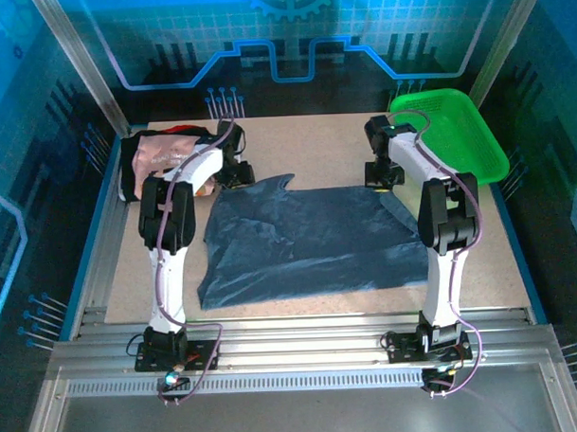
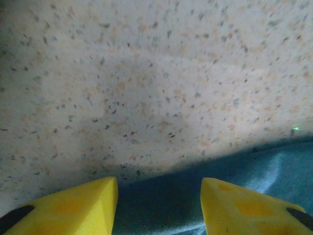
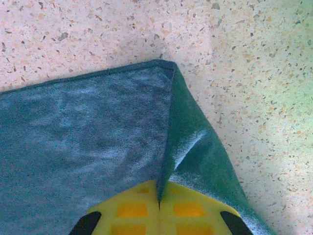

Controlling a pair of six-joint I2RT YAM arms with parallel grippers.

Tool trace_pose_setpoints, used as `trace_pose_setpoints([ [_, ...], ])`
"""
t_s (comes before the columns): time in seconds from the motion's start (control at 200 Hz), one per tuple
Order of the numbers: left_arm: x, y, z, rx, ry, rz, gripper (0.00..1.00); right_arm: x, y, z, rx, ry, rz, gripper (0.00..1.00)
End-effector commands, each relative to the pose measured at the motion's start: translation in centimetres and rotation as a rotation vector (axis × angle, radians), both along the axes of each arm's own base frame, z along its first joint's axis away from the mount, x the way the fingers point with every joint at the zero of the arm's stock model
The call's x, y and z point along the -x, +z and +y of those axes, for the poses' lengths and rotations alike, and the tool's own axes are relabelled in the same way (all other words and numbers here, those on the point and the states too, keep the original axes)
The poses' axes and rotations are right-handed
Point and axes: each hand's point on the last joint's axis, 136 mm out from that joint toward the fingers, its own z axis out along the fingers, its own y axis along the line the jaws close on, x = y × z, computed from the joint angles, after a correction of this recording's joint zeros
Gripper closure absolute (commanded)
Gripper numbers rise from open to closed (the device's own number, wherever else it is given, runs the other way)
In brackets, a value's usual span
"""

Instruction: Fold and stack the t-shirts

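Note:
The dark slate-blue t-shirt (image 1: 299,239) lies spread flat across the middle of the table. My left gripper (image 1: 238,177) is at its far left corner. In the left wrist view that gripper (image 2: 159,196) is open, its yellow fingers (image 2: 78,205) apart over the shirt's edge (image 2: 161,205). My right gripper (image 1: 382,180) is at the far right corner. In the right wrist view it (image 3: 160,196) is shut on a raised fold of the blue shirt (image 3: 98,137). The pale pink printed t-shirt (image 1: 163,154) lies folded on a stack at the far left, with black cloth (image 1: 126,174) at its left side.
A bright green mesh basket (image 1: 451,130) stands at the far right corner, just behind the right arm. The speckled tabletop (image 1: 314,139) is bare behind the blue shirt. Metal rails (image 1: 302,334) run along the near edge by the arm bases.

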Motion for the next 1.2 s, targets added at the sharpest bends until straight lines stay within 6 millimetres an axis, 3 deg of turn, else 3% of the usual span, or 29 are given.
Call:
trace_pose_setpoints([
  [0.0, 1.1, -0.5, -1.1, -0.003, -0.065, 0.034, 0.51, -0.1, 1.5, -0.2, 0.001, 0.003, -0.020, 1.00],
  [0.1, 1.9, -1.7, -1.4, -0.007, -0.086, 0.066, 0.54, -0.2, 1.4, -0.2, 0.003, 0.004, -0.019, 1.00],
  [0.31, 3.5, -3.4, -2.0, -0.008, -0.139, 0.119, 0.71, -0.2, 1.3, -0.2, 0.003, 0.000, -0.017, 1.00],
  [0.46, 4.1, -3.9, -1.7, -0.028, -0.149, 0.132, 0.93, -0.3, 1.4, -0.2, 0.001, -0.004, -0.021, 1.00],
  [0.545, 3.6, -3.0, -1.6, -0.033, -0.146, 0.105, 1.00, -0.3, 1.5, -0.3, 0.003, -0.005, -0.023, 1.00],
  [0.715, 2.6, 0.7, -1.4, -0.056, -0.122, 0.012, 1.00, -0.3, 1.8, -0.4, 0.007, -0.010, -0.028, 1.00],
  [0.82, 3.1, 3.3, -1.6, -0.050, -0.101, -0.061, 1.00, -0.1, 2.0, -0.6, 0.010, -0.016, -0.034, 1.00],
  [0.975, 6.4, 4.4, -3.1, -0.071, -0.118, -0.103, 1.00, 0.6, 2.1, -0.8, 0.010, -0.024, -0.034, 1.00],
  [1.196, 15.1, 1.5, -4.5, -0.098, -0.061, -0.049, 1.00, 2.2, 1.7, -1.2, 0.004, -0.041, -0.024, 1.00],
])
